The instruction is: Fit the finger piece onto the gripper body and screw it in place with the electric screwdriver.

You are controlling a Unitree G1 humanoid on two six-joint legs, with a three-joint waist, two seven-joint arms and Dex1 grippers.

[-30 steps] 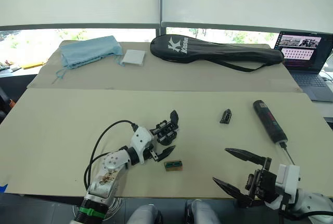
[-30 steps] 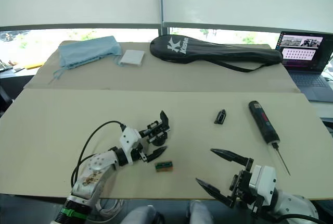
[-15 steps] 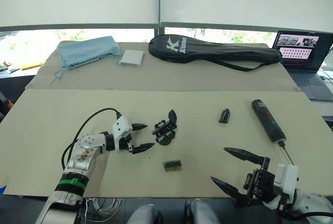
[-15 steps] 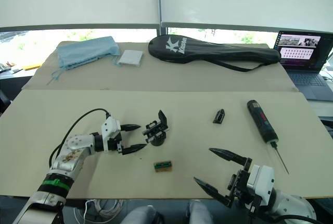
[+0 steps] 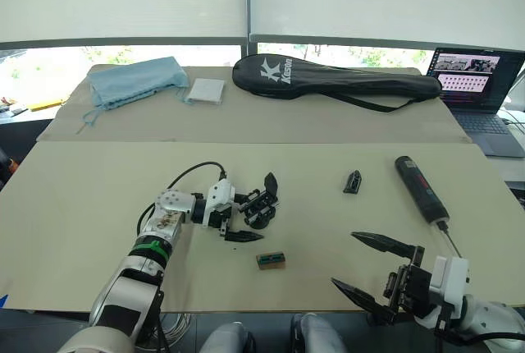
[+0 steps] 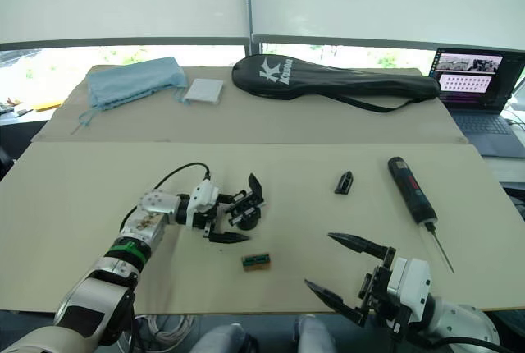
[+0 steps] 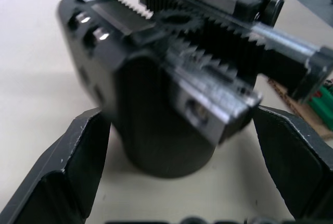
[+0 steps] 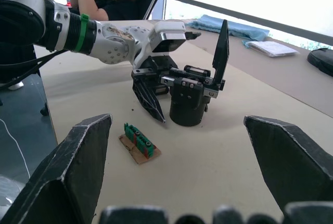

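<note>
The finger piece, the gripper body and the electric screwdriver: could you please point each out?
finger piece (image 5: 354,181): left eye view, middle of the wedge.
gripper body (image 8: 188,100): right wrist view, round base.
electric screwdriver (image 5: 420,188): left eye view, labelled barrel.

The left claw (image 5: 239,217) has moved back in, its open fingers straddling the gripper body (image 5: 261,208).

pincer (image 5: 237,218): 2 | gripper body (image 5: 261,208): 1 | finger piece (image 5: 353,181): 1 | electric screwdriver (image 5: 422,189): 1 | racket bag (image 5: 336,81): 1 | laptop (image 5: 478,82): 1
</note>
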